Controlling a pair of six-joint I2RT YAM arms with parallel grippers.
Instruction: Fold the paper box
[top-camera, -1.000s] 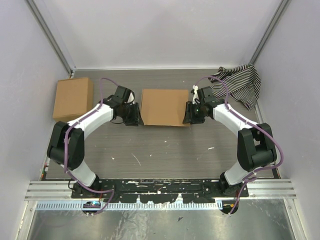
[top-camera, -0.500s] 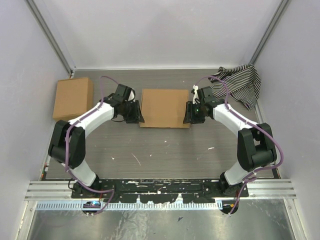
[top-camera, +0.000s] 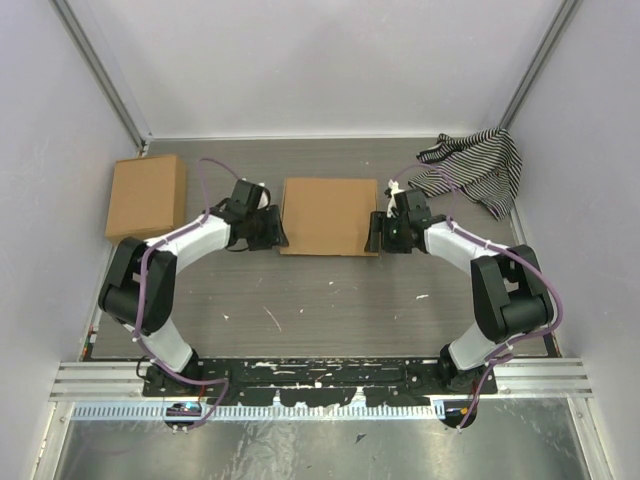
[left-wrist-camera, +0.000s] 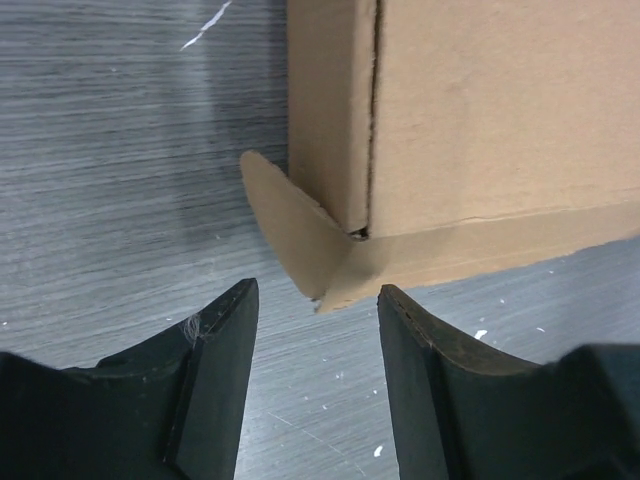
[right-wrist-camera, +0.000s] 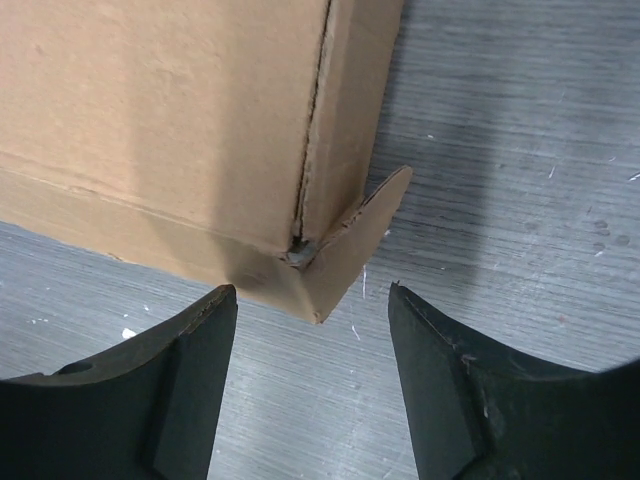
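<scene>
The grey desk (top-camera: 330, 300) carries everything. At its middle, towards the back, the paper box (top-camera: 325, 213) lies flat with its lid down but its front flap still untucked, a shallow brown rectangle between my two arms. A squarer cardboard box (top-camera: 146, 195) sits well apart at the left, and a striped cloth (top-camera: 475, 168) is crumpled in the back right corner. My left fingers (top-camera: 272, 230) are spread at the box's near left corner, pinching nothing; my right fingers (top-camera: 377, 232) are spread likewise at the near right corner. A small left corner flap (left-wrist-camera: 295, 240) juts out towards one gap, and a right corner flap (right-wrist-camera: 360, 240) towards the other.
</scene>
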